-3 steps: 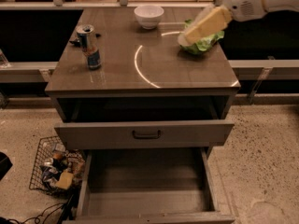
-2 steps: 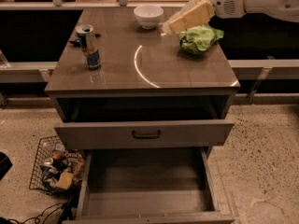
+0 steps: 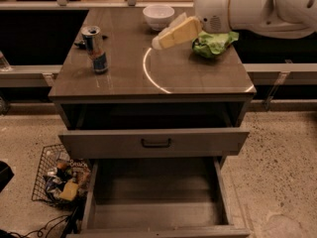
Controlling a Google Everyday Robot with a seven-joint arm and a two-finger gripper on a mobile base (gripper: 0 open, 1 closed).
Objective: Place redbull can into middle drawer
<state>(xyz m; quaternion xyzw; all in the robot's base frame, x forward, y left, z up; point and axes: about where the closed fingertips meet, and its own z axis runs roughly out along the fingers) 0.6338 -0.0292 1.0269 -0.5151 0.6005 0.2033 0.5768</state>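
A speckled floor runs round the grey cabinet, and its flat top is our table (image 3: 198, 77). The redbull can (image 3: 95, 48) stands upright near the table's left edge, just where it stood a second ago, untouched. Below, the middle drawer (image 3: 156, 200) is pulled far out, with its bare floor and side walls open to us, under the drawer front with the dark handle (image 3: 156, 143).

What has changed is the arm. A second ago the tool (image 3: 176, 32) hung over the green bag (image 3: 214, 42) on the right. Since then it has swung left across the table and now hovers near the middle, just below the white bowl (image 3: 158, 15), with its tip pointing toward the can. It is well apart from the can and carries nothing. The tool is open.

We judge this to be the approach, with the grasp not yet begun. The drawer is ready, so all that is left is the reach, the lift and the lowering. A wire basket of clutter (image 3: 57, 175) sits on the floor to the left, out of the way.
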